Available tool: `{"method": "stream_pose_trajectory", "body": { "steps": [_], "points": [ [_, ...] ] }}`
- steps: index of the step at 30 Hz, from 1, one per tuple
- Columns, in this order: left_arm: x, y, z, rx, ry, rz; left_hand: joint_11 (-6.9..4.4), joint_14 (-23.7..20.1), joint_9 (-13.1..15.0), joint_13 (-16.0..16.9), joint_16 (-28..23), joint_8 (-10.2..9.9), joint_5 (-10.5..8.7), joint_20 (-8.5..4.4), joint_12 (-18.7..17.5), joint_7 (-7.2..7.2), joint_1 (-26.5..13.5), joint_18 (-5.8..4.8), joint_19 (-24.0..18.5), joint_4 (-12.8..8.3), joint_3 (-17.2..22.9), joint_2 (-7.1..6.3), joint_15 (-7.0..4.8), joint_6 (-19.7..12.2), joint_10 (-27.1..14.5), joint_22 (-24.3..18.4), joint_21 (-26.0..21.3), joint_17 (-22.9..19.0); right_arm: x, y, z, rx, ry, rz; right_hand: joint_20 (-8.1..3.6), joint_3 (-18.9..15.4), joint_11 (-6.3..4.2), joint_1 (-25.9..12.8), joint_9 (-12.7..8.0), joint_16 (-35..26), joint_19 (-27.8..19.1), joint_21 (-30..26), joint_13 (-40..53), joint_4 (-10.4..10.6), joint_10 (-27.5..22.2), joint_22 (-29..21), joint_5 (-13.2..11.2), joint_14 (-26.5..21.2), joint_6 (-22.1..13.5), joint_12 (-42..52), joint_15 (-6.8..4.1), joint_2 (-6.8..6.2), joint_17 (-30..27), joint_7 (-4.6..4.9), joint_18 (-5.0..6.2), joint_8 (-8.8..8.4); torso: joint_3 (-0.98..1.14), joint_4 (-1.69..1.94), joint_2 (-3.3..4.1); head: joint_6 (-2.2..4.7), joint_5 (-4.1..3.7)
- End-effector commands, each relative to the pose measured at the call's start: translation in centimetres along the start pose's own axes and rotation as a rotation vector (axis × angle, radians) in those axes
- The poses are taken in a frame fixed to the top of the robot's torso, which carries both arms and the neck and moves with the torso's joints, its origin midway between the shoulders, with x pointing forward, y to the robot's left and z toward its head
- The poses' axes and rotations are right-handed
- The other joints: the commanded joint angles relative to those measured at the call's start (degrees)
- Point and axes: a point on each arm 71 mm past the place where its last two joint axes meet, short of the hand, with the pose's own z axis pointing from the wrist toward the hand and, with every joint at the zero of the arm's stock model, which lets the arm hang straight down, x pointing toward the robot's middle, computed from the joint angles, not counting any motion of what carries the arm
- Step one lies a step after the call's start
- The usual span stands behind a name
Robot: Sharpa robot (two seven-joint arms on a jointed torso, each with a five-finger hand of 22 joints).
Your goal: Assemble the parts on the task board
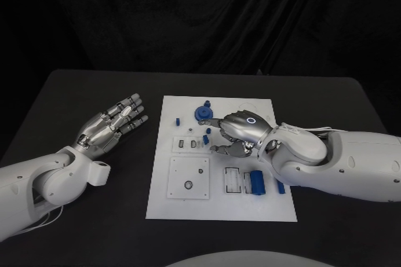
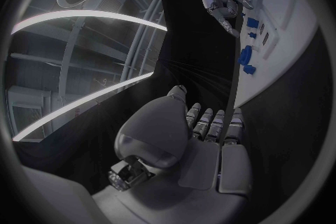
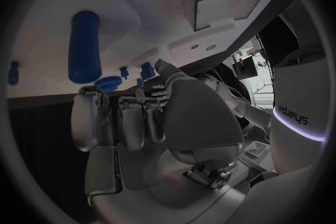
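The right hand (image 1: 236, 134) hovers over the middle of the white board (image 1: 221, 206), fingers curled — whether it holds a part cannot be told. The left hand (image 1: 113, 125) is held open above the table (image 1: 83, 87), clear of the work. Blue parts (image 1: 259, 182) lie on the board.
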Motion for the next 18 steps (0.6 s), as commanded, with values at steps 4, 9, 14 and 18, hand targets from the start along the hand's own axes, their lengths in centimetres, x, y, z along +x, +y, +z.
{"method": "stream_pose_trajectory", "body": {
  "steps": [4,9,14,18],
  "points": [
    [0.5,-0.7,-0.1,0.091,-0.007,0.017,-0.14,0.18,0.1,-0.05,0.02,0.41,0.59,0.38,0.38,0.37,0.63,1.04,0.25,-0.39,0.21,-0.13,0.26,0.54,-0.26,0.02,-0.1,0.1,-2.7,0.6,-0.6,-0.038,-0.135,0.014,-0.78,-2.05,-0.91,2.44,-3.64,0.34,0.17,-1.12,15.09,4.92,5.91,10.94,-1.5,5.95,-3.19,0.16,-0.9,-1.35,15.09,-0.72,0.87,-0.29,0.0,0.01,0.01,0.58,0.36],
    [1.1,-0.9,-0.2,0.092,-0.008,0.042,-0.05,0.38,0.15,-0.01,0.12,0.51,2.21,0.69,0.78,0.73,0.97,1.06,0.56,-0.81,0.52,-0.23,0.55,1.05,-0.09,0.1,0.1,0.16,-4.8,-0.2,-1.3,-0.016,-0.181,0.026,-0.79,-2.7,-0.81,3.38,-4.06,0.14,0.11,-1.37,15.09,7.7,5.91,10.89,-2.7,5.87,-2.09,0.16,-0.86,-1.57,14.94,-0.49,0.9,-0.14,0.01,0.0,0.0,1.05,0.78],
    [1.6,-1.6,0.2,0.102,-0.015,0.078,1.85,4.72,0.32,0.68,2.26,0.79,4.57,1.43,4.8,1.41,1.62,1.14,2.99,-1.0,1.7,-0.4,1.24,2.9,3.05,0.66,1.58,1.47,-6.5,-1.8,-1.9,0.028,-0.218,0.05,-0.45,-2.05,-0.11,4.79,-1.97,0.34,0.7,-0.23,15.09,8.17,5.91,11.28,-2.32,5.95,5.8,0.16,-0.36,0.43,15.09,0.51,0.6,1.49,0.05,0.01,-0.02,2.27,1.46],
    [1.9,-3.5,1.5,0.122,-0.007,0.124,3.47,12.56,0.5,1.91,8.05,1.01,4.87,1.64,12.2,2.79,2.17,1.12,8.27,0.12,3.02,-1.2,1.55,5.12,8.34,1.67,4.58,3.61,-7.2,-3.4,-2.3,0.066,-0.245,0.071,-0.05,-2.11,0.41,4.6,0.43,0.34,1.6,1.67,15.09,8.05,5.91,11.86,-2.06,5.95,14.76,0.16,0.06,1.76,15.09,1.09,0.19,3.51,0.22,0.08,-0.3,3.21,2.12]
  ]
}}
